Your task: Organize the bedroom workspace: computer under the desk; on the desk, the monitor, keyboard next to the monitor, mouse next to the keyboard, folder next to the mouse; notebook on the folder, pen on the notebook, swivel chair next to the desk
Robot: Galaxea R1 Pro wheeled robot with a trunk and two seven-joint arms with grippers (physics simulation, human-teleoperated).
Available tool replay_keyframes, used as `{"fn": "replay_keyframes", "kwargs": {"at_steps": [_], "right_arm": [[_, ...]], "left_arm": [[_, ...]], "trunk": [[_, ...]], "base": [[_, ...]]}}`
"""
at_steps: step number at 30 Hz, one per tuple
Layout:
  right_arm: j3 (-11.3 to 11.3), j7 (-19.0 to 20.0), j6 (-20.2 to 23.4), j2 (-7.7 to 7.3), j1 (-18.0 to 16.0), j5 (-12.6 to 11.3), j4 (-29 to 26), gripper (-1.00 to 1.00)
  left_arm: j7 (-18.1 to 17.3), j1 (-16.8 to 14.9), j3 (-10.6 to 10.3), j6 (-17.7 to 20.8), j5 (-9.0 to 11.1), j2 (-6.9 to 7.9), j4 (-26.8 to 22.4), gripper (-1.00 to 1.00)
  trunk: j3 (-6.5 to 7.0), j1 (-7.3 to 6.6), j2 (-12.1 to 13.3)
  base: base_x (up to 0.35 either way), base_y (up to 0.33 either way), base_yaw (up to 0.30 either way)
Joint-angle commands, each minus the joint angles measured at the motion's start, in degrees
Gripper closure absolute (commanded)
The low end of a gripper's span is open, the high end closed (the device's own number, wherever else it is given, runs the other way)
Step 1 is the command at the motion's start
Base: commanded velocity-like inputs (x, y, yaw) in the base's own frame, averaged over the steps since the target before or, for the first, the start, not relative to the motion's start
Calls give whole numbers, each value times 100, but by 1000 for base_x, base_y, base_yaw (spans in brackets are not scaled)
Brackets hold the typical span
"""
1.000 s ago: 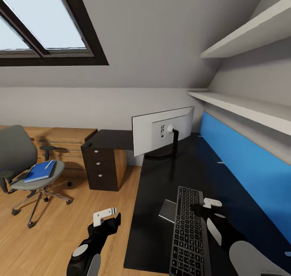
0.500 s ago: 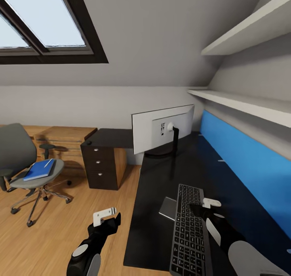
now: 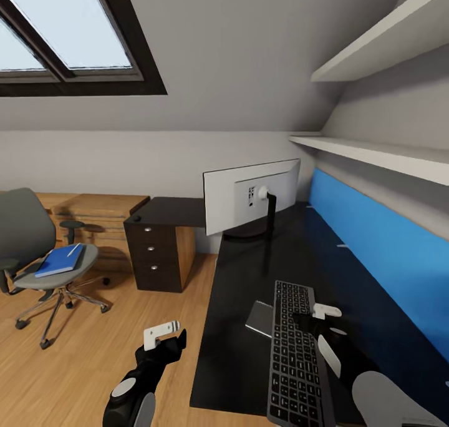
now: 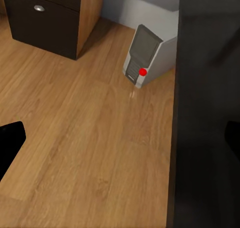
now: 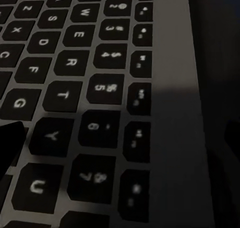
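The keyboard (image 3: 294, 352) lay on the black top of the desk (image 3: 249, 289), at its near end, running lengthwise toward the monitor (image 3: 251, 196), which stood farther along the same top with its pale back to the camera. A small grey flat slab (image 3: 259, 318) lay touching the keyboard's left edge. The right gripper (image 3: 315, 319) sat at the keyboard's right edge, one white finger over the frame; in the right wrist view the keys (image 5: 75, 88) lay very close beneath it. Whether its jaws gripped the keyboard could not be told. The left gripper (image 3: 165, 336) hovered over the wooden floor (image 3: 93, 364) just off the desk's left edge, holding nothing, its fingers apart in the left wrist view. That view also showed the computer (image 4: 145, 55) standing on the floor beneath the desk's edge, near the black drawer unit (image 3: 153, 258). The swivel chair (image 3: 37, 252) stood well apart from the desk, carrying a blue folder (image 3: 59, 260) on its seat with the pen (image 3: 75, 250) on top.
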Motion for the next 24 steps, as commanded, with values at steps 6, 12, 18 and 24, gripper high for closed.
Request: {"fn": "replay_keyframes", "kwargs": {"at_steps": [6, 12, 18, 24], "right_arm": [[5, -18, 26, -1, -2, -54, 120, -100], [5, -18, 24, -1, 1, -52, 120, -100], [5, -18, 23, -1, 1, -52, 120, -100], [5, -18, 23, -1, -2, -52, 120, -100]], "left_arm": [[51, -4, -7, 13, 60, 0, -8, -100], [47, -4, -3, 23, 55, 0, 1, -100], [36, -4, 10, 27, 56, 43, 27, -100], [34, -4, 3, 27, 52, 58, 33, -100]], "trunk": [[-8, 1, -3], [-8, 1, -3], [-8, 1, -3], [-8, 1, -3]], "base": [[0, 0, 0], [0, 0, 0], [-33, 0, 0], [-196, 0, 0]]}}
